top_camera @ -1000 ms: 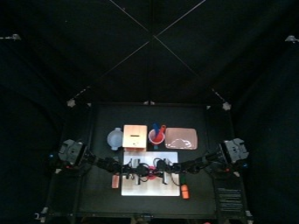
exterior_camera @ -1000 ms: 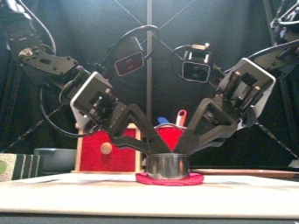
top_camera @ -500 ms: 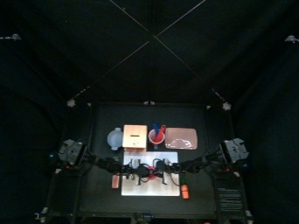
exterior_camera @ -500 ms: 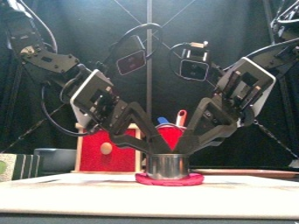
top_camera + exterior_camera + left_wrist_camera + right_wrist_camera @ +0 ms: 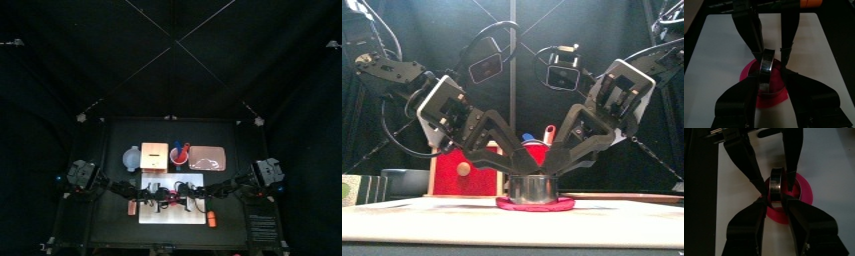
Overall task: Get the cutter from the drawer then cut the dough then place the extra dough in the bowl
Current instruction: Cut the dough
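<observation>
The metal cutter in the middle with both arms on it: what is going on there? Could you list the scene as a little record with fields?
Cutter: round metal cutter, standing upright on the dough
Dough: flat pink dough on the white cutting board
Left pincer: left pincer closed on the cutter's left side
Right pincer: right pincer closed on its right side
Behind: wooden box with red front; red cup with toy knives
Bowl: blue-grey bowl at back left, off the board
</observation>
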You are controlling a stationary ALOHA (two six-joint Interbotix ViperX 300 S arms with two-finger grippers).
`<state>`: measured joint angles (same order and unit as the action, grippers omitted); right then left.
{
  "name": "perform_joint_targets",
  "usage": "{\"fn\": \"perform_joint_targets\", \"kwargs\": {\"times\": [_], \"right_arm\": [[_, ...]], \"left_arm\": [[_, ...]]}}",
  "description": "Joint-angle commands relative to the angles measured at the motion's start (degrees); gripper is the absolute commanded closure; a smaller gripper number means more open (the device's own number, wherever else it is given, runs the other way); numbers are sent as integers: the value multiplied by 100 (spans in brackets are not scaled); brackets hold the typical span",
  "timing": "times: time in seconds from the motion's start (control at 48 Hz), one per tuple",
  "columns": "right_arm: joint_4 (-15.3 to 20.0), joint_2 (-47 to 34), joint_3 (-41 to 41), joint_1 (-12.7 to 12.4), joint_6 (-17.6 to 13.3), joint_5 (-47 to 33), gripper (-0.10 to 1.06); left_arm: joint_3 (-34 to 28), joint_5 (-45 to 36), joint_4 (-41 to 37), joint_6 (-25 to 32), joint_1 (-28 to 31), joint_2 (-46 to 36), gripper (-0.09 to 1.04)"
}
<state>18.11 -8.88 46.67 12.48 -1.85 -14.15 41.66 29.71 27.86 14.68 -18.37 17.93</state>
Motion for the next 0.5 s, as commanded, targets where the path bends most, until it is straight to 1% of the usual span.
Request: {"fn": "perform_joint_targets", "kwargs": {"times": [0.021,0.333,0.5], "right_arm": [[-62,123,-62,-9,0,53,19],[-141,316,-132,-53,9,53,19],[-220,457,-132,-79,9,53,19]], "left_arm": [[202,62,9,-26,-141,-132,13],[211,536,-141,26,-114,-334,12],[193,712,-141,176,-105,-431,12]]}}
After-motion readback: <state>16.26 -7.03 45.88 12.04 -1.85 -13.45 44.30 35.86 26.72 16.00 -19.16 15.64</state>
